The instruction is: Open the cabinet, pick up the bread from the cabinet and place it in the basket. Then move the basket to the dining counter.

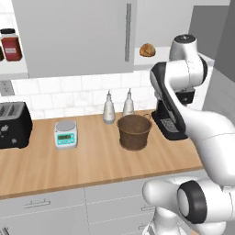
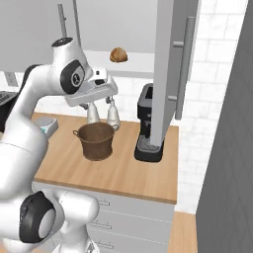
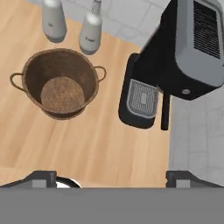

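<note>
The cabinet (image 1: 73,36) has its right door (image 2: 168,64) swung open and its left door shut. The bread (image 1: 147,49), a small golden-brown bun (image 2: 118,55), lies on the pale inside shelf. The round brown woven basket (image 1: 134,131) stands empty on the wooden counter below (image 2: 97,141). My gripper (image 2: 96,105) hangs open and empty above the counter, below the shelf and in front of the basket and to its right. In the hand view the basket (image 3: 61,83) lies upper left, with my open gripper (image 3: 113,178) at the bottom. The dining counter is out of view.
A black coffee machine (image 2: 148,123) stands right of the basket, under the open door. Two white bottles (image 1: 109,108) are behind the basket. A kitchen scale (image 1: 65,133) and a black toaster (image 1: 13,124) sit further left. A grey wall (image 2: 232,148) bounds the right.
</note>
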Controlling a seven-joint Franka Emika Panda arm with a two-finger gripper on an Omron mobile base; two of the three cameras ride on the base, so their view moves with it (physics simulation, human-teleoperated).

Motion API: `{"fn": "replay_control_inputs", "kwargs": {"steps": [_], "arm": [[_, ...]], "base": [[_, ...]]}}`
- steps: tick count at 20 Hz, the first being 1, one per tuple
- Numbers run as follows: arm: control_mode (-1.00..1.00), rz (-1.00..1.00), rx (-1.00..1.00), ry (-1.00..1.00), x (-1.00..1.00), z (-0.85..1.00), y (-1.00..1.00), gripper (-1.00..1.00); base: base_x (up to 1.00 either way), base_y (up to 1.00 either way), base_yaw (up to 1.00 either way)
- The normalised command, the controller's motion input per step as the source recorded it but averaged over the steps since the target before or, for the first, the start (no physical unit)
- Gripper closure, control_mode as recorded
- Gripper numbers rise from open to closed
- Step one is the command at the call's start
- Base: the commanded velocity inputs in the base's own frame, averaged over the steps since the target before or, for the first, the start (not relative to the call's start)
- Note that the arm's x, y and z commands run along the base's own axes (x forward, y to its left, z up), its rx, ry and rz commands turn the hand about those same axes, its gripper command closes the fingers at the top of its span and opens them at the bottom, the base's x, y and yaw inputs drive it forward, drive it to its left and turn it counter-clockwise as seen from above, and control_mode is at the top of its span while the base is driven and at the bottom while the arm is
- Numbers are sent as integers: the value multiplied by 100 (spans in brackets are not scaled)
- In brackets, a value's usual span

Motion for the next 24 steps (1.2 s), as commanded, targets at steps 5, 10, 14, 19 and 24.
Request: {"fn": "replay_control_inputs", "kwargs": {"steps": [5,10,14,19,24], "arm": [[-100,0,27,-84,0,51,2,-100],[-100,0,29,-48,10,74,0,-100],[-100,0,13,-43,50,70,1,-100],[-100,-1,0,-25,67,45,0,-100],[-100,-1,0,17,42,2,0,-100]], "base": [[0,0,0],[0,0,0],[0,0,0],[0,0,0],[0,0,0]]}}
